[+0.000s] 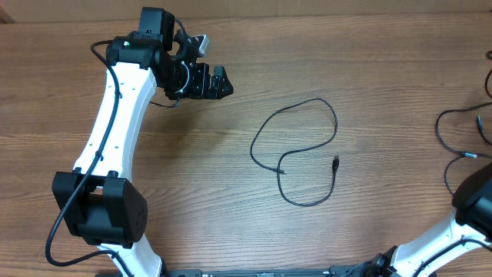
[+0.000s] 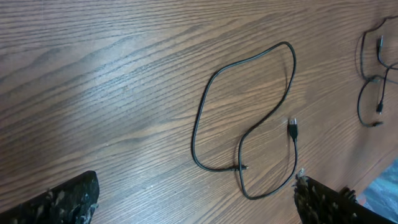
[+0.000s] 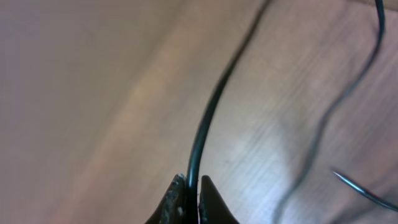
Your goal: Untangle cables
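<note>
One thin black cable (image 1: 256, 140) lies in a loose loop on the wooden table (image 1: 369, 61), its plug (image 1: 336, 162) at the loop's right. The left wrist view shows the same cable (image 2: 199, 118) and its plug (image 2: 292, 127). More cables (image 1: 440, 127) lie at the table's right edge. My left gripper (image 1: 219, 81) hovers left of the loop, open and empty, with fingertips (image 2: 297, 180) wide apart. My right gripper (image 3: 191, 183) is shut on a black cable (image 3: 214, 102) that runs up from between its tips. It does not show in the overhead view.
A further cable (image 3: 367, 62) curves past at the right of the right wrist view. Other cords (image 2: 364, 56) lie near the table edge in the left wrist view. The white right arm (image 1: 477, 204) stands at the lower right, the left arm (image 1: 108, 131) along the left.
</note>
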Tool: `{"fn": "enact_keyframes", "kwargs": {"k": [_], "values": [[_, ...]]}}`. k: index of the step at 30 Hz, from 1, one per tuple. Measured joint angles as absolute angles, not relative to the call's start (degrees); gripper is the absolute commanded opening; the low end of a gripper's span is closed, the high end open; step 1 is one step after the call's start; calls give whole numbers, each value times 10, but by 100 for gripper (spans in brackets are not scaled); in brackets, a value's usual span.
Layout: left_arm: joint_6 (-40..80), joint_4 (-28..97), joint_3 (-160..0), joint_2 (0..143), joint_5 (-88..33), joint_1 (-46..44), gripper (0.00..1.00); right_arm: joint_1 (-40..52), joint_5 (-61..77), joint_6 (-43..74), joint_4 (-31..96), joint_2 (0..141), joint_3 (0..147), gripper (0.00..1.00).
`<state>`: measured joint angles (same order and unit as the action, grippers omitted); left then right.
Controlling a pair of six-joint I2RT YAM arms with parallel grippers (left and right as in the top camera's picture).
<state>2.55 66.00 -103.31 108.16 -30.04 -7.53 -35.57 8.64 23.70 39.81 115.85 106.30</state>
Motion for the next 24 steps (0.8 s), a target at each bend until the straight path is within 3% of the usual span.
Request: {"fn": "enact_keyframes", "kwargs": {"k": [3,7,8,13,24], "values": [[25,660,-1033,1082,-300,-75,100,-353,56,225,426,1176,1063,28],[25,660,-1033,1082,-300,-75,100,-352,26,208,446,1182,1063,72],[25,660,-1033,1082,-300,-75,100,-352,21,203,450,1182,1063,78],[25,660,-1033,1082,-300,-75,100,-352,10,188,465,1182,1063,87],[25,660,-1033,1082,-301,-75,100,-352,18,177,503,1178,1063,91]]}}
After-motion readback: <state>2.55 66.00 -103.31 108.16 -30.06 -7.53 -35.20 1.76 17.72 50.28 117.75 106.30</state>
